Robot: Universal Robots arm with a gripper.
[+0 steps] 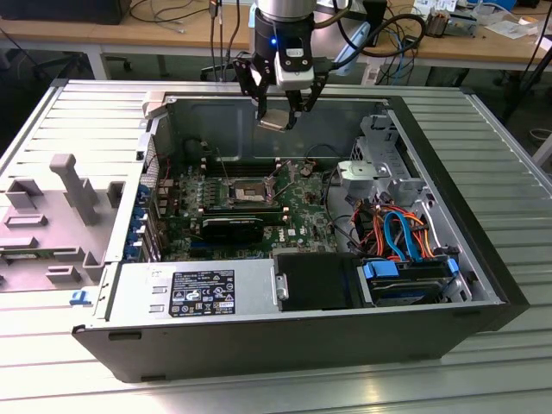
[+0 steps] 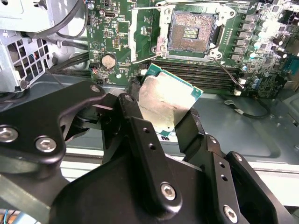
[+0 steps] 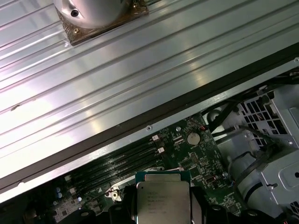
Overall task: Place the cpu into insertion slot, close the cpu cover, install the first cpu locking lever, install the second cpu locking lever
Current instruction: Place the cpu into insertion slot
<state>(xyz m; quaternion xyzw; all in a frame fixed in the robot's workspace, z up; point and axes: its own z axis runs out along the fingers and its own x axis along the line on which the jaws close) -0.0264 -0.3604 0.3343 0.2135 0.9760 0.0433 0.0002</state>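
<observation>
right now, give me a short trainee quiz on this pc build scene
1. True or false: the cpu already sits in the insertion slot.
2. The gripper is: A open, B shut on the cpu, C shut on a cable.
3. What colour is the circuit board around the insertion slot?
Key: 1 false; 2 B; 3 green.

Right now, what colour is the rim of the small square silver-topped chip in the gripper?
Green rim on the chip, clearest in the second wrist view.
</observation>
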